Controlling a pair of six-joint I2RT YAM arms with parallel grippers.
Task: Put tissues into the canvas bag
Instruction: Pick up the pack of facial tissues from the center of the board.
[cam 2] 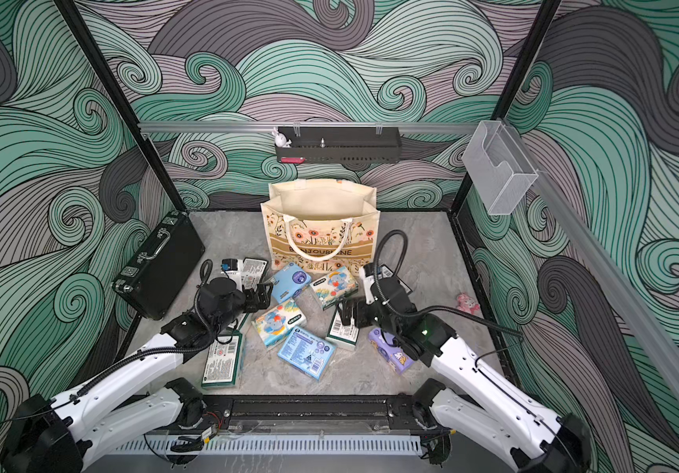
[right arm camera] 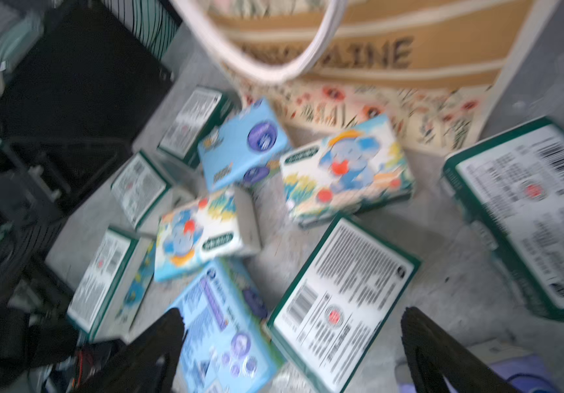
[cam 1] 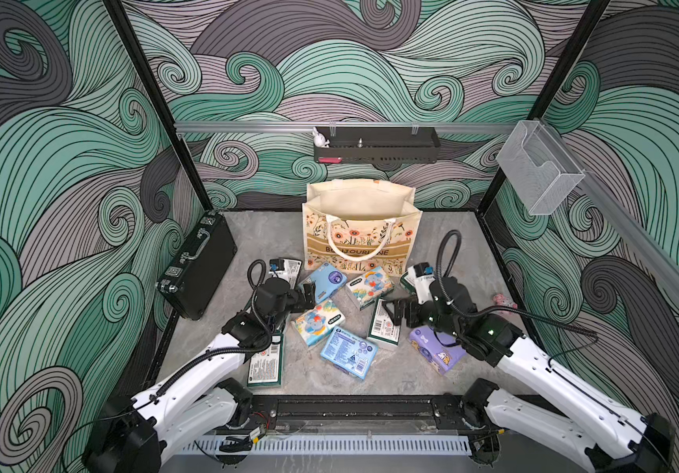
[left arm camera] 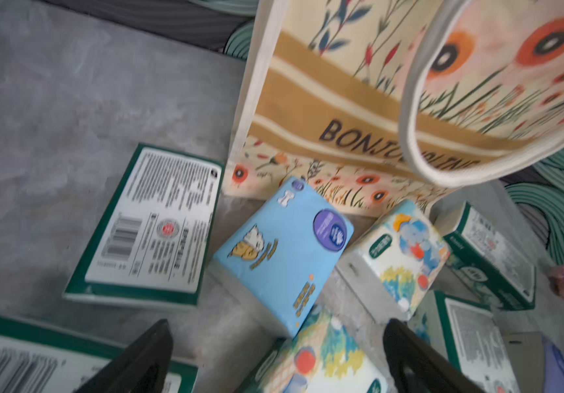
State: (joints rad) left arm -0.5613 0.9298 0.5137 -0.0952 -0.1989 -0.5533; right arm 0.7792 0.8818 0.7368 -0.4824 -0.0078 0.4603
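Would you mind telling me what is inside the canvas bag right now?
In both top views the open canvas bag shows only its bare cream inner wall; the tissues in view all lie outside. Its front panel hides the bottom.

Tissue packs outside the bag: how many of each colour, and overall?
Green-and-white packs: 5
Light blue packs: 2
Elephant-print packs: 2
Purple pack: 1
Total: 10 in view; more may be hidden.
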